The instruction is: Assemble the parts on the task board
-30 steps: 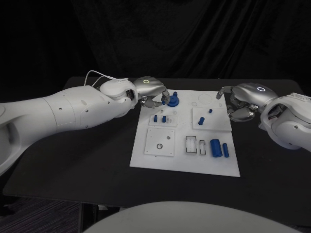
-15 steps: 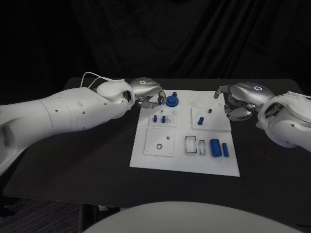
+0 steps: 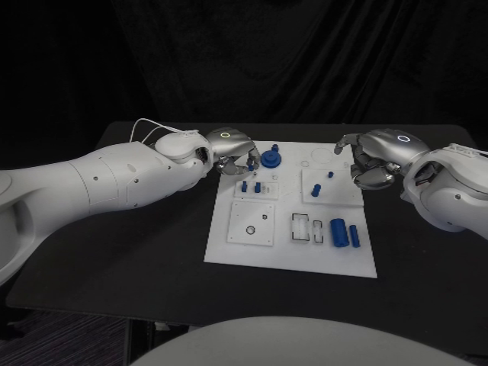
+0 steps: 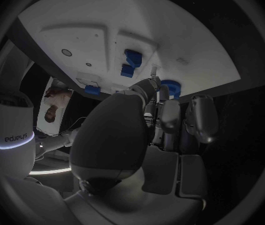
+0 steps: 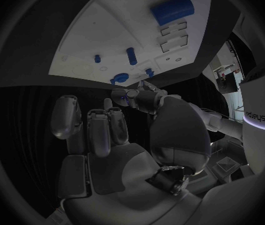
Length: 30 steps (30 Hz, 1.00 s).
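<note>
The white task board [image 3: 288, 255] lies mid-table. A blue knob-shaped part [image 3: 271, 159] stands at its far left corner. My left hand [image 3: 234, 150] sits just left of the knob, apart from it, fingers pinching a small blue peg; the left wrist view shows the knob [image 4: 170, 88] beyond the fingertips [image 4: 164, 105]. My right hand [image 3: 368, 160] hovers at the board's far right edge. In the right wrist view nothing shows pinched at its thumb tip. Two blue cylinders [image 3: 338, 231] lie near the board's right side, and small blue pegs [image 3: 244, 185] stand in its middle.
Black table [image 3: 123, 259] surrounds the board on all sides. Both white arms reach in over the far half of the table, the left one [image 3: 101, 179] bulky beside the board's left edge. Recessed white blocks [image 3: 253, 225] occupy the board's near left.
My left hand has drawn back to the left, away from the blue knob it was touching. My right hand has crept slightly toward the board's far right corner.
</note>
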### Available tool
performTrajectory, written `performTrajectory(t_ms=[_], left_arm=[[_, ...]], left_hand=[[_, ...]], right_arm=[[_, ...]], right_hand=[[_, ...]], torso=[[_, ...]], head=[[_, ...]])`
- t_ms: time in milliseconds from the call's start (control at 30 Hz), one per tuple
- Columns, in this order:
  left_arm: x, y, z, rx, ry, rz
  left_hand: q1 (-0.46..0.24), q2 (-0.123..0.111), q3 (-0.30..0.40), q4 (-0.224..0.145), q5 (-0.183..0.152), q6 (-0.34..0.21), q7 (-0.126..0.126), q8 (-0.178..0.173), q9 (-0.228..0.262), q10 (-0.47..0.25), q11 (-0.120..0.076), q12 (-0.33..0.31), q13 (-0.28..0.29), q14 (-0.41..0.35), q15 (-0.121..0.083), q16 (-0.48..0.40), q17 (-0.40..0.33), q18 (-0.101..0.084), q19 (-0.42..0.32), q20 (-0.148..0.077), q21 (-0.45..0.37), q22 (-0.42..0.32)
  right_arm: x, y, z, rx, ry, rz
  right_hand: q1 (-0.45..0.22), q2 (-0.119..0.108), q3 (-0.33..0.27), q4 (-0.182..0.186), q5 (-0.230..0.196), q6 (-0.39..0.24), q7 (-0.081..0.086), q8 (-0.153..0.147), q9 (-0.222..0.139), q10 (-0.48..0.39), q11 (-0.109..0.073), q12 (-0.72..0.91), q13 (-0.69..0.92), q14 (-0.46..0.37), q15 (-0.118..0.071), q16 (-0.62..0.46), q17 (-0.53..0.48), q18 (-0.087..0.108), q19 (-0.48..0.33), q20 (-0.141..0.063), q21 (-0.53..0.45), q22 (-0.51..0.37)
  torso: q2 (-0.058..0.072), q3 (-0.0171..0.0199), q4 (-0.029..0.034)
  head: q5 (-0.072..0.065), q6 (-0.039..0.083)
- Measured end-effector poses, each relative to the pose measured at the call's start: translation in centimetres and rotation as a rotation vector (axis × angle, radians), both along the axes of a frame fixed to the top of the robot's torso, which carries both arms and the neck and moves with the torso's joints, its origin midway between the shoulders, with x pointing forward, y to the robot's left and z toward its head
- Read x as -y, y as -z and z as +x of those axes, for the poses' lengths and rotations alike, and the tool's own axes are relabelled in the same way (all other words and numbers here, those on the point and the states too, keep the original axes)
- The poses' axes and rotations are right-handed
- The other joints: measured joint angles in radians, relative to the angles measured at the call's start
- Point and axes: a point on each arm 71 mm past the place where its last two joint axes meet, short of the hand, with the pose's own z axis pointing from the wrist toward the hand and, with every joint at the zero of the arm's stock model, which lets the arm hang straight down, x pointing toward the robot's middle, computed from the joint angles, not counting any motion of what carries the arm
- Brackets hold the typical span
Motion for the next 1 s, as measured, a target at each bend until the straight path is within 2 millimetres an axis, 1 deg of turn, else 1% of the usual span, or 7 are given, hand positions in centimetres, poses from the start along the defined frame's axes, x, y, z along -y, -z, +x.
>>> performTrajectory(t_ms=[133,433,533,700,767,833,1000], left_arm=[[0.19,0.2,0.05,-0.006,-0.002,0.004],[0.41,0.31,0.29,-0.008,-0.011,0.01],[0.5,0.35,0.31,-0.009,-0.013,0.011],[0.67,0.47,0.32,-0.012,-0.014,0.012],[0.75,0.54,0.31,-0.015,-0.014,0.013],[0.79,0.62,0.31,-0.017,-0.015,0.015],[0.88,0.84,0.26,-0.027,-0.015,0.02]], left_hand=[[0.0,0.0,0.0,0.0,0.0,0.0,0.0,0.0,-0.001,0.0,0.0,-0.004,0.0,0.0,0.0,0.0,-0.003,0.0,0.0,0.0,0.0,0.0],[0.0,0.0,0.0,0.0,0.0,0.0,0.0,-0.004,-0.002,0.0,0.0,-0.004,0.0,0.0,0.0,0.0,-0.004,0.0,0.0,0.0,0.0,0.0],[0.0,0.0,0.003,-0.003,0.0,0.0,0.0,-0.004,-0.003,0.0,0.0,-0.004,0.0,0.0,0.0,0.0,-0.006,0.0,0.0,0.0,0.0,0.0],[0.0,0.0,0.003,-0.003,0.0,-0.004,-0.004,-0.011,-0.003,0.003,0.004,-0.004,0.0,0.0,0.0,0.0,-0.007,0.0,0.0,0.0,0.0,0.0],[0.0,0.0,0.003,-0.003,0.0,-0.004,-0.004,-0.011,-0.004,0.003,0.004,-0.004,-0.001,0.0,0.0,0.0,-0.007,0.0,0.0,0.0,0.0,0.0],[0.0,0.0,0.003,-0.003,0.0,-0.004,-0.004,-0.011,-0.004,0.003,0.004,-0.004,-0.001,0.0,0.0,0.0,-0.007,0.0,0.0,0.0,0.0,0.0],[0.0,0.0,0.003,-0.003,0.0,-0.004,-0.004,-0.012,-0.004,0.003,0.004,-0.008,-0.001,0.0,0.0,0.0,-0.007,0.0,0.0,0.0,0.0,0.0]], right_arm=[[0.0,0.03,-0.02,0.001,0.0,0.002],[-0.04,0.05,-0.01,0.001,-0.001,0.002],[-0.05,0.06,-0.01,0.001,-0.001,0.002],[-0.06,0.06,0.0,0.001,-0.001,0.002],[-0.07,0.06,0.0,0.001,-0.001,0.002],[-0.09,0.06,0.0,0.001,-0.002,0.002],[-0.13,0.06,0.01,0.002,-0.003,0.003]], right_hand=[[0.0,0.0,0.0,-0.005,0.0,-0.004,0.004,0.001,-0.002,-0.04,0.002,-0.023,0.0,-0.001,0.006,-0.011,0.0,0.0,-0.033,0.005,-0.023,0.0],[0.0,0.0,0.0,-0.005,0.0,-0.007,0.007,0.001,-0.004,-0.044,0.006,-0.027,0.0,-0.001,0.006,-0.011,0.0,-0.001,-0.034,0.004,-0.023,0.0],[0.0,0.0,0.0,-0.005,0.0,-0.007,0.007,0.001,-0.005,-0.048,0.002,-0.027,0.0,-0.001,0.006,-0.011,0.0,-0.001,-0.034,0.004,-0.023,0.0],[0.0,0.0,-0.008,-0.009,0.0,-0.014,0.007,0.005,-0.006,-0.053,0.004,-0.031,0.0,-0.004,0.01,-0.011,0.0,-0.001,-0.038,0.007,-0.023,0.0],[0.0,0.0,-0.02,-0.005,0.0,-0.014,0.007,0.007,-0.006,-0.053,0.004,-0.031,0.0,-0.004,0.01,-0.011,0.0,-0.001,-0.038,0.007,-0.023,0.0],[-0.004,0.004,-0.05,0.005,0.0,-0.017,0.011,0.009,-0.008,-0.056,0.008,-0.031,0.0,-0.002,0.013,-0.011,0.0,-0.001,-0.042,0.011,-0.026,0.0],[-0.004,0.004,-0.076,0.018,0.0,-0.025,0.011,0.012,-0.009,-0.069,0.013,-0.035,0.0,-0.007,0.018,-0.011,0.0,-0.001,-0.048,0.018,-0.039,0.0]], torso=[[0.0,0.001,0.0002],[0.0,0.0011,-0.0011],[0.0,0.001,-0.0011],[0.0,0.0011,-0.0016],[0.0,0.0011,-0.0016],[0.0,0.0012,-0.0016],[0.0,0.0016,-0.0017]], head=[[0.001,0.0],[0.002,0.0],[0.0,0.0],[-0.001,0.0],[-0.002,0.0],[-0.002,0.0],[-0.002,0.0]])
